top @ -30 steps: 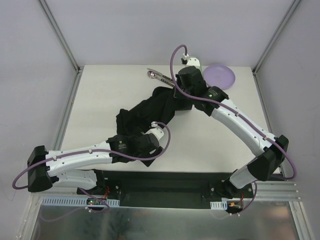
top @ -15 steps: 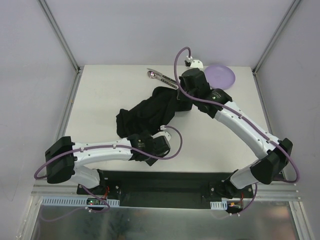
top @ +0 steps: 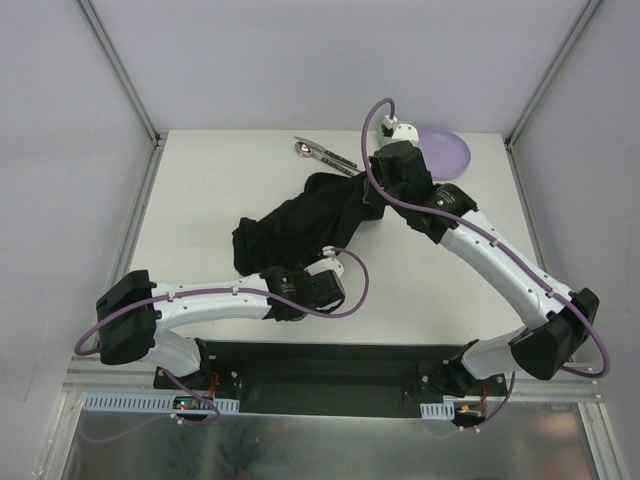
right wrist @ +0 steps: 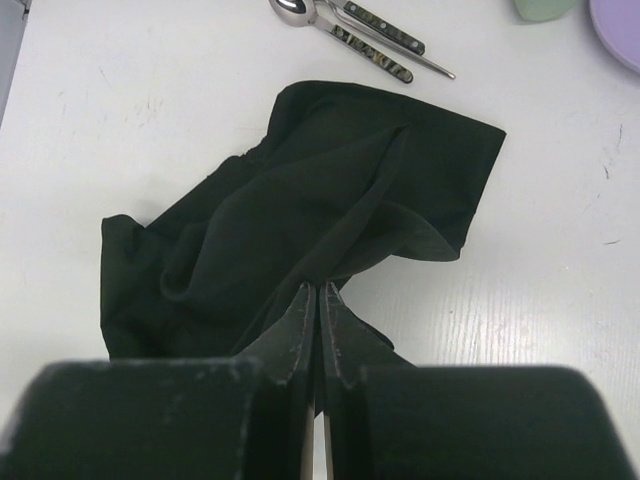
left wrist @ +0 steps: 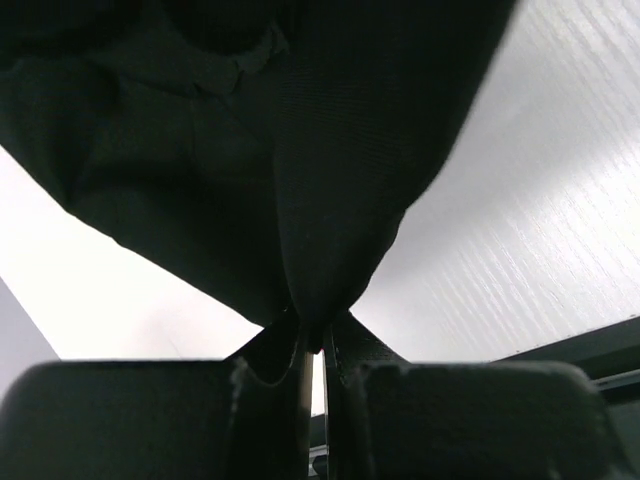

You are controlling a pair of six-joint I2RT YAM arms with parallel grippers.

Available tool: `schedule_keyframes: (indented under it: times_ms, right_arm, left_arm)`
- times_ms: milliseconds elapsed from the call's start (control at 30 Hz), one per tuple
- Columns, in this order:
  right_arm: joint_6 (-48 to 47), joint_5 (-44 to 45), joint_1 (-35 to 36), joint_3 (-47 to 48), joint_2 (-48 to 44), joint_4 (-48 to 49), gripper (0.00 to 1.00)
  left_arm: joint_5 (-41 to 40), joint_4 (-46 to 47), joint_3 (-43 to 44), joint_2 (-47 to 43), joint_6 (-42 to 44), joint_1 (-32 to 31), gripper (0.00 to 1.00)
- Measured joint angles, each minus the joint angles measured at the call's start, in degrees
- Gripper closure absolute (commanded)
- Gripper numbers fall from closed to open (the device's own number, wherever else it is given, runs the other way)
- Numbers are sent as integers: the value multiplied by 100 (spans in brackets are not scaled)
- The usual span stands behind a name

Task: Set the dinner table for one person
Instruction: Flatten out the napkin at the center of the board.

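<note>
A crumpled black cloth mat [top: 290, 225] lies on the white dinner table [top: 200, 200]. My left gripper [top: 290, 270] is shut on the cloth's near edge; in the left wrist view the cloth [left wrist: 300, 170] bunches into the closed left gripper [left wrist: 318, 345]. High above the cloth my right gripper [top: 372, 205] is shut on nothing. The right wrist view shows the right gripper [right wrist: 318, 292] empty above the cloth [right wrist: 300, 200], which spreads out beyond it.
A spoon and other cutlery [top: 325, 152] [right wrist: 350, 30] lie at the table's far edge behind the cloth. A purple plate [top: 447, 152] [right wrist: 620, 25] sits at the far right corner, with a pale green cup [right wrist: 545, 8] beside it. Grey frame rails [top: 135, 225] border the table.
The left gripper went from open to shut on the cloth's near edge as the left arm swung right. The right arm moved slightly to the right.
</note>
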Motion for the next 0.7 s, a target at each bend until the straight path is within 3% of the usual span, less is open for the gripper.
schedule_keyframes:
  times_ms: [300, 700]
  right_arm:
    - [-2, 9, -9, -503, -656, -74, 99]
    - [109, 144, -9, -1266, -2074, -732, 99]
  left_arm:
    - [-579, -323, 142, -507, -7, 15, 100]
    - [-1456, -741, 1499, -1572, 426, 837, 100]
